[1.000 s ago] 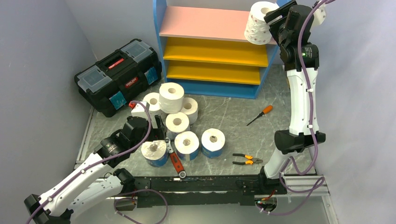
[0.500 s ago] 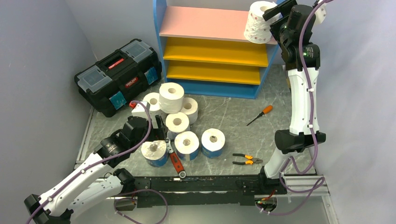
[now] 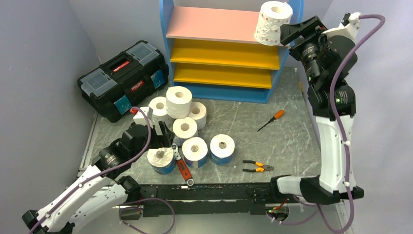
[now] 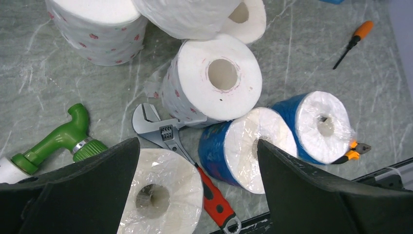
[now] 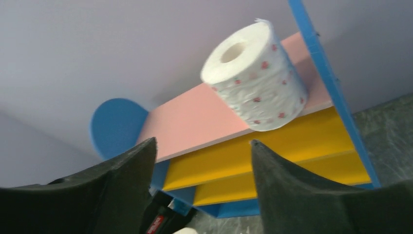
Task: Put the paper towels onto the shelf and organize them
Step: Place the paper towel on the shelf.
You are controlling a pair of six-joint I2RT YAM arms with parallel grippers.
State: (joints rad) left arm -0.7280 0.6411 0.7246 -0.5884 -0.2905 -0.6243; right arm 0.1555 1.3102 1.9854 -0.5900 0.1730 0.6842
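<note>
**One roll on the shelf, seven on the counter**

Your pink-dotted roll point(image 3: 272, 24) stands upright at the right end of the pink top board of the shelf point(image 3: 229, 92), close to the blue side frame. The right fingers point(image 5: 112, 195) are spread apart just beside it and hold nothing. The other seven paper towels point(image 3: 185, 129) sit bunched on the left of the counter point(image 3: 292, 136), in front of the shelf. Three in blue wrappers make the near row. Plain and pink-dotted ones stand behind, one higher than its neighbours. The left fingers point(image 4: 73, 195) hover over the near rolls, wide apart and empty.

Mind the clutter. A red-handled wrench point(image 4: 168, 134) lies between two of the near rolls, with a green plastic fitting point(image 4: 58, 141) to its left. Pliers point(image 3: 258, 166) rest just right of the bunch. An orange-handled screwdriver point(image 3: 271, 120) lies well apart, towards the right arm.

The counter is grey and marbled, and pale lavender walls close it in at left, back and right. A black toolbox point(image 3: 122, 78) sits left of the shelf with its lid shut, so you cannot see inside.
</note>
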